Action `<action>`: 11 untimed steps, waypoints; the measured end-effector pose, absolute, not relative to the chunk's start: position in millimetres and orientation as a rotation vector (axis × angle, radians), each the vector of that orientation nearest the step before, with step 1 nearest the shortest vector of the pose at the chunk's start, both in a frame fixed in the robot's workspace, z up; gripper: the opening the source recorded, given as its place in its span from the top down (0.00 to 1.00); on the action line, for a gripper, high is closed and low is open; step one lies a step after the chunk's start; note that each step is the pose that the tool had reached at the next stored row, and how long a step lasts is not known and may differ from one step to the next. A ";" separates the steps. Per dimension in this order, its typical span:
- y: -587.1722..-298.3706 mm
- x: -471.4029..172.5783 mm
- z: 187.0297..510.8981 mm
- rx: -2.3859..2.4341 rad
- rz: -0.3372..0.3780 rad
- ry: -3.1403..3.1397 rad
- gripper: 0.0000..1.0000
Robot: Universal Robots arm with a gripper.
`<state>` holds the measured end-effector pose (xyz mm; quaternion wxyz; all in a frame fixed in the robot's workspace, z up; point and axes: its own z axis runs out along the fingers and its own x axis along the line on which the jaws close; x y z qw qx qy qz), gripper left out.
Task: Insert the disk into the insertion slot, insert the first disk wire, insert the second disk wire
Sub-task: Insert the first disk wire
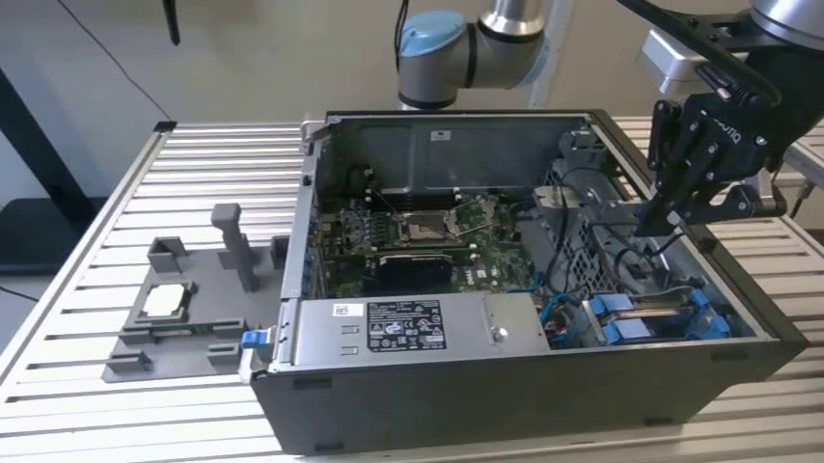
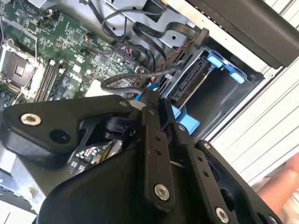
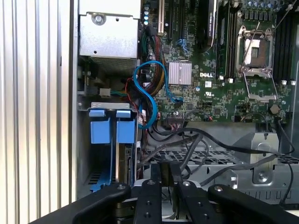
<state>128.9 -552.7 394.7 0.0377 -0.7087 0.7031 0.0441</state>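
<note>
The disk [image 2: 189, 87], in its blue carrier, sits inside the insertion slot [image 1: 650, 318], the grey bay with blue tabs at the case's near corner on the exterior view's right. In the first wrist view the disk [image 3: 122, 163] shows edge-on behind the blue tabs of the slot [image 3: 100, 105]. My black gripper [image 1: 657, 227] hangs over the open case, just above and behind the slot. Its fingers [image 2: 149, 99] are pressed together on the end of a black disk wire [image 2: 140, 77]. Several black wires [image 3: 187, 144] run down to the gripper [image 3: 164, 170].
The open computer case [image 1: 515, 405] stands on a slatted table. Inside are the green motherboard [image 1: 425, 241], a labelled power-supply box [image 1: 399, 328] and a looped blue cable [image 3: 145, 93]. A grey fixture with a small chip [image 1: 168, 304] lies on the exterior view's left. A hand [image 2: 285, 186] is beside the case.
</note>
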 end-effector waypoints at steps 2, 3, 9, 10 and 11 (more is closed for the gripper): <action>-552.7 128.9 394.7 -2.175 0.135 2.157 0.81; -552.7 128.9 394.7 -2.175 0.135 2.157 0.81; -552.7 129.0 394.7 -2.175 0.135 2.157 0.81; -552.7 128.9 394.7 -2.175 0.135 2.158 0.81; -552.8 129.0 394.7 -2.175 0.135 2.158 0.81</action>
